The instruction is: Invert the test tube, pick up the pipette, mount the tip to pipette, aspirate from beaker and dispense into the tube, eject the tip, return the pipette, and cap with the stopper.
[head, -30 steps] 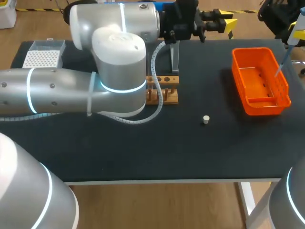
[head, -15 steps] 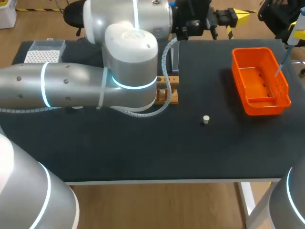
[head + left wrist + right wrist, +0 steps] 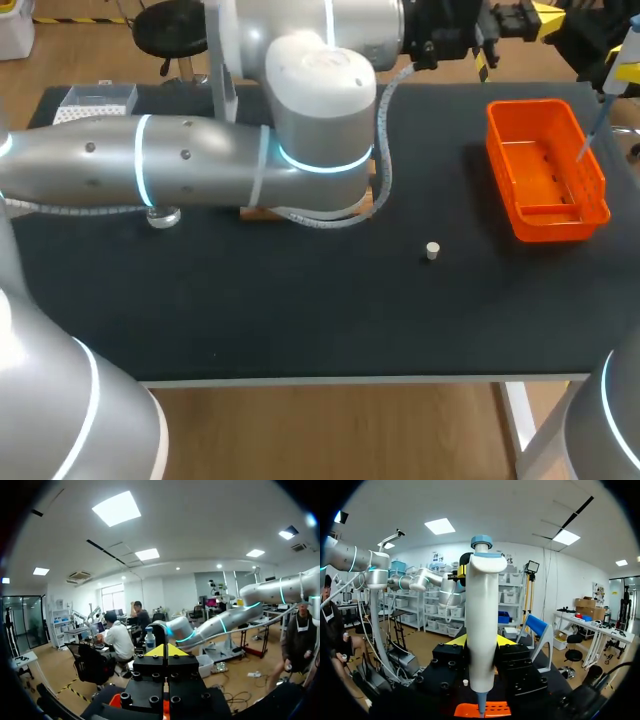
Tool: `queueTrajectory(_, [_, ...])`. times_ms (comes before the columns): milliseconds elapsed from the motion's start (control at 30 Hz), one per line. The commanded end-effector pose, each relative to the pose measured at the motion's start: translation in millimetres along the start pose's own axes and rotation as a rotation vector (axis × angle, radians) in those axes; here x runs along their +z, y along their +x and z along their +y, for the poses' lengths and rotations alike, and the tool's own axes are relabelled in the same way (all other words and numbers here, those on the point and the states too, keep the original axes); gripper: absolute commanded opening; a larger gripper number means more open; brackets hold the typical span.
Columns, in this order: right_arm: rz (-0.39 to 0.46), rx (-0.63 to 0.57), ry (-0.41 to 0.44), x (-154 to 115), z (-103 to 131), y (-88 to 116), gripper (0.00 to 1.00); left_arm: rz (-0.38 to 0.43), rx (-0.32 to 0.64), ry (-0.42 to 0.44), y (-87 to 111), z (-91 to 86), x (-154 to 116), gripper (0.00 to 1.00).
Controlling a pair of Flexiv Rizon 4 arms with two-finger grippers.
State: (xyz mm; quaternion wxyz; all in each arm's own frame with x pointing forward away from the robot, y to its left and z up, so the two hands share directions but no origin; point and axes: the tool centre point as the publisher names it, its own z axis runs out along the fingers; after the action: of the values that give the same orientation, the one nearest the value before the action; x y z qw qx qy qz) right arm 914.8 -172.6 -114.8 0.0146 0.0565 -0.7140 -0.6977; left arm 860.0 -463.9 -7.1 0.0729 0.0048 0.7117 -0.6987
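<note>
Our right gripper (image 3: 480,641) is clamped on the white pipette (image 3: 482,610), whose narrow end hangs over the orange basket (image 3: 596,178) at the right side of the table (image 3: 300,310). Our left gripper (image 3: 167,651) has its yellow tips pressed together on nothing, up by the table's far edge, and that arm covers most of the wooden rack (image 3: 262,213). The small white stopper (image 3: 432,250) sits alone on the table between rack and basket, touching neither.

Table (image 3: 300,300), black. Basket (image 3: 550,222), orange. Stopper (image 3: 432,251), white. Pipette (image 3: 481,630) was white, capped blue. Left arm (image 3: 180,175) was silver, ringed cyan. Tip box (image 3: 85,105) showed a white dotted grid.
</note>
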Motion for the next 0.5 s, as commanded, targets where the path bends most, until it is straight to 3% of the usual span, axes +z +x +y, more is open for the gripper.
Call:
queueTrajectory(33, [0.0, 0.0, 0.003, 0, 1, 0, 0.0, -0.011, 0.004, 0.04, -0.6, 2.5, 27, 0.0])
queueTrajectory(500, [0.0, 0.0, 0.003, 0, 1, 0, 0.0, 0.012, -0.018, 0.049, -5.0, 5.1, 56, 0.0])
